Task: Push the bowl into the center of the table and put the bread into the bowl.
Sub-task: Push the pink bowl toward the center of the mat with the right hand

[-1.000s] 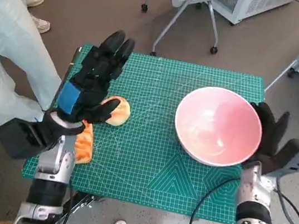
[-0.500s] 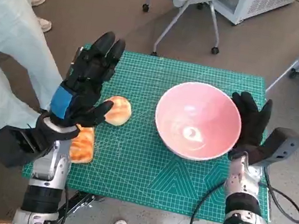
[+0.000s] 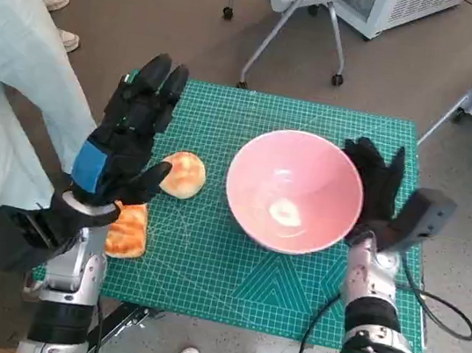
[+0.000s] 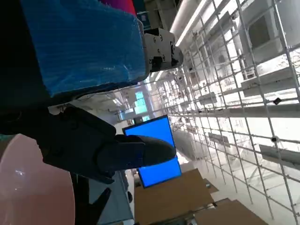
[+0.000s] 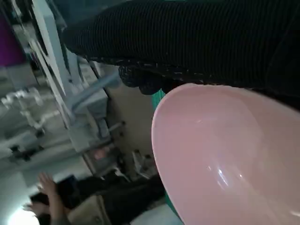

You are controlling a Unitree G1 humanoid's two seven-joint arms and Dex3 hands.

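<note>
We keep the right robot hand [image 3: 378, 191], fingers spread flat and holding nothing, pressed low on the pink bowl [image 3: 293, 191], now near the table [image 3: 289, 300] centre. The left robot hand [image 3: 127, 129] hovers spread and empty above the bread roll [image 3: 182, 174] (a second piece [image 3: 128, 230] is half hidden).

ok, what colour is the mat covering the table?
Teal-green cutting mat with a pale printed grid; head view shows it best.
</note>
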